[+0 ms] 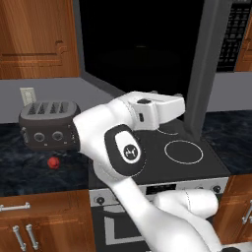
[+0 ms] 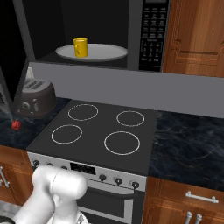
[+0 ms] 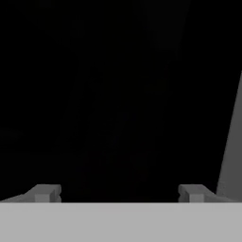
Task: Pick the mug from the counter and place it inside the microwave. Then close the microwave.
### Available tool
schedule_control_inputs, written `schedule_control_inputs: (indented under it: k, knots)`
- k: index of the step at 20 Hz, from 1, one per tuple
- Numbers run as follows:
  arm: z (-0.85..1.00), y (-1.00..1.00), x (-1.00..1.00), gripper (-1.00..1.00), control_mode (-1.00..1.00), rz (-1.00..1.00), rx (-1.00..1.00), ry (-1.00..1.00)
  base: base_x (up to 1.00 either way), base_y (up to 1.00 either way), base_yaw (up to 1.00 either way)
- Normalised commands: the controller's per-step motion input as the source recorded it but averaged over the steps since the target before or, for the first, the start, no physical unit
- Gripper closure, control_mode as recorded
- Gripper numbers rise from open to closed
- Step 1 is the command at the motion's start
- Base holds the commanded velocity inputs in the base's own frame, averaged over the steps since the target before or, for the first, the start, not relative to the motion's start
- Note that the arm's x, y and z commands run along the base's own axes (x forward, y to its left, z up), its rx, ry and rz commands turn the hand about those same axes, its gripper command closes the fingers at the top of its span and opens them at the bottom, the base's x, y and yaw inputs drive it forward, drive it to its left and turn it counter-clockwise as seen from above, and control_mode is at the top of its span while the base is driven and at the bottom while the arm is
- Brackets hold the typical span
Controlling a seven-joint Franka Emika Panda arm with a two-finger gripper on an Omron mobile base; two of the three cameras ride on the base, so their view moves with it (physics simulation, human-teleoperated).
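Claw (image 3: pixel 118 193) jaws stand spread wide with nothing between them, facing a dark surface at close range. Inside the large black built-in microwave (image 2: pixel 148 35), the small bright yellow cylindrical mug (image 2: pixel 80 47) stands upright on the white round turntable plate (image 2: pixel 107 53), left of its centre, with the door open. Below lie the black stovetop with white rings (image 2: pixel 94 131), the dark marbled stone counter (image 2: pixel 188 140), the dark grey four-slot toaster (image 1: pixel 49 125) and a small red round object (image 1: pixel 53 162).

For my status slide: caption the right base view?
Yellow mug sits on the turntable inside the open microwave above the stove.
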Motion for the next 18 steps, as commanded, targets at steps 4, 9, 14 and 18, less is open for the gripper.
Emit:
schedule_control_inputs:
  k: [4, 9, 14, 18]
  knots:
    - [0.31, -0.55, 0.00, -1.00, -1.00, 0.00, 0.00, 0.00, 0.00, 0.00, 0.00]
    - [0.19, -0.57, 0.00, -1.00, -1.00, 0.00, 0.00, 0.00, 0.00, 0.00, 0.00]
    - [0.00, -0.67, 0.08, -1.00, -1.00, 0.00, 0.00, -0.03, 0.00, 0.00, 0.00]
    - [0.00, -0.60, 0.37, -1.00, -1.00, 0.00, 0.00, -0.04, 0.00, 0.00, 0.00]
